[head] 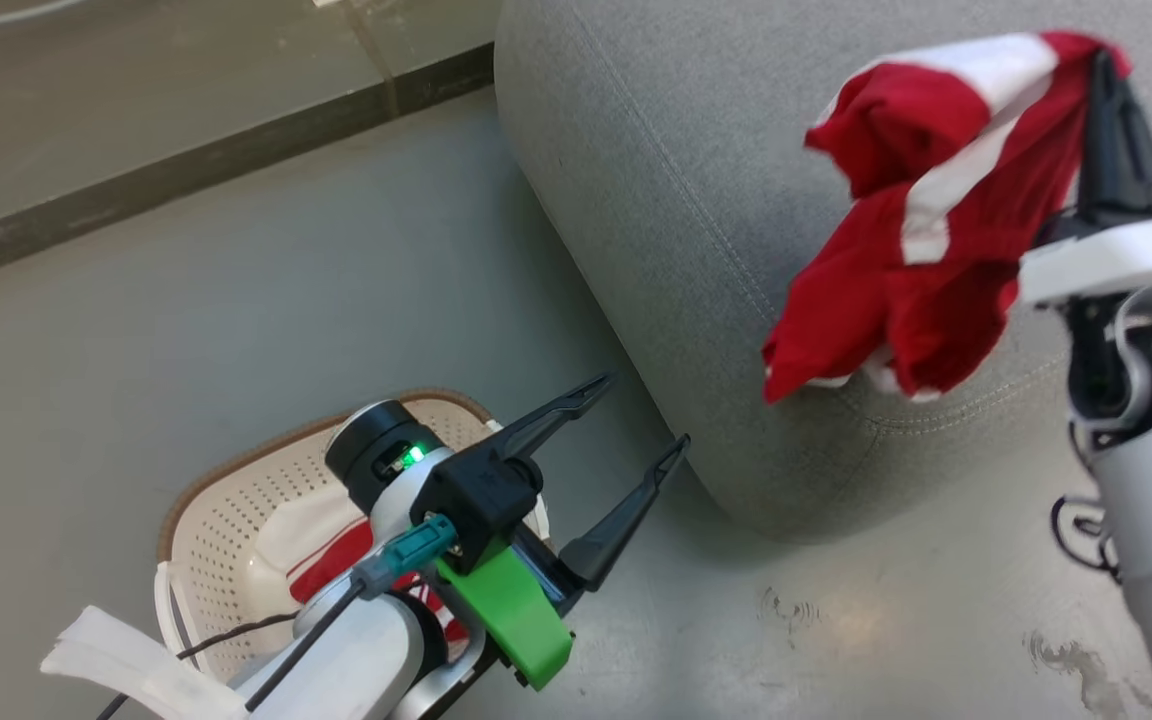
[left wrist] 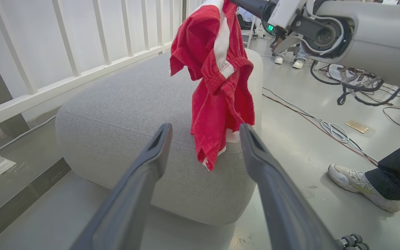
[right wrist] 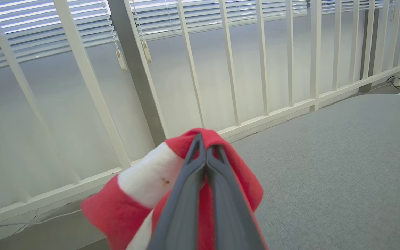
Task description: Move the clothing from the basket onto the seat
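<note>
The right gripper (head: 1104, 70) is closed tight, its two dark fingers pinched on a fold of a red garment (head: 926, 230) with white stripes. In the right wrist view the fingers are seen pressed together, with the cloth bunched around their tips. In the head view the same grip is seen from the side.

The garment is hung in the air from that grip, over the near rounded corner of the grey seat (head: 656, 200). In the left wrist view its full length is shown, with the lower hem low against the seat's front edge. Whether it touches there cannot be told.

The left gripper (head: 646, 410) is held wide open, with nothing between its fingers, above the floor (head: 236, 300) between basket and seat.

In the head view the basket (head: 236, 455) is seen on the floor at the lower left, partly covered by the left arm. A second garment (head: 336, 560) of red and white is lying inside it.

A white railing (right wrist: 193, 69) is seen beyond the seat in both wrist views. In the left wrist view, cables (left wrist: 328, 126) and a person's shoe (left wrist: 359, 185) are shown on the floor beside the seat.
</note>
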Robot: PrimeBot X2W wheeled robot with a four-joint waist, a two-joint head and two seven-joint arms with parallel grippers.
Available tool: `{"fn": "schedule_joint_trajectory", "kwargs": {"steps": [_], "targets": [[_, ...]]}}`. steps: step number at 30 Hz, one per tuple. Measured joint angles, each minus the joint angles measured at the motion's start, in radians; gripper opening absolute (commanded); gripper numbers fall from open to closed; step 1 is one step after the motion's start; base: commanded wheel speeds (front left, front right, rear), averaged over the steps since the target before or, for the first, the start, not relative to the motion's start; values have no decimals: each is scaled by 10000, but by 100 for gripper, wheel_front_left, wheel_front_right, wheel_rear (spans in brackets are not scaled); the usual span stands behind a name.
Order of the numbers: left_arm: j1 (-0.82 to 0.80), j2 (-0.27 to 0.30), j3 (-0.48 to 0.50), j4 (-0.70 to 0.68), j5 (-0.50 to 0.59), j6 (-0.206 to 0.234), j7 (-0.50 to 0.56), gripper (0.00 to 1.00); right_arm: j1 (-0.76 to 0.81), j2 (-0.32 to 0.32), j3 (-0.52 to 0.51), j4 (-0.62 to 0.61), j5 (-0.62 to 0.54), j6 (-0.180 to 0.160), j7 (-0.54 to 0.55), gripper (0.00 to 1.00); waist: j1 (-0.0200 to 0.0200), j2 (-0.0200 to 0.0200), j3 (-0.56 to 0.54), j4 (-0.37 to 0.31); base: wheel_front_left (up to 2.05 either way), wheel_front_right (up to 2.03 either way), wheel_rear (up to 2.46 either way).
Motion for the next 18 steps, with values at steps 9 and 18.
{"fn": "schedule_joint_trajectory", "kwargs": {"steps": [9, 18], "targets": [[-488, -13, -38, -295, 65, -6, 341, 100, -1848, -569, -811, 571, 17, -8, -31, 0, 0, 0, 748, 228, 0, 0, 0], [-1028, -19, -90, -608, 399, -81, 608, 100, -3182, -1254, -1578, 1172, 100, -188, -46, 0, 1, 0, 1548, 652, 0, 0, 0]]}}
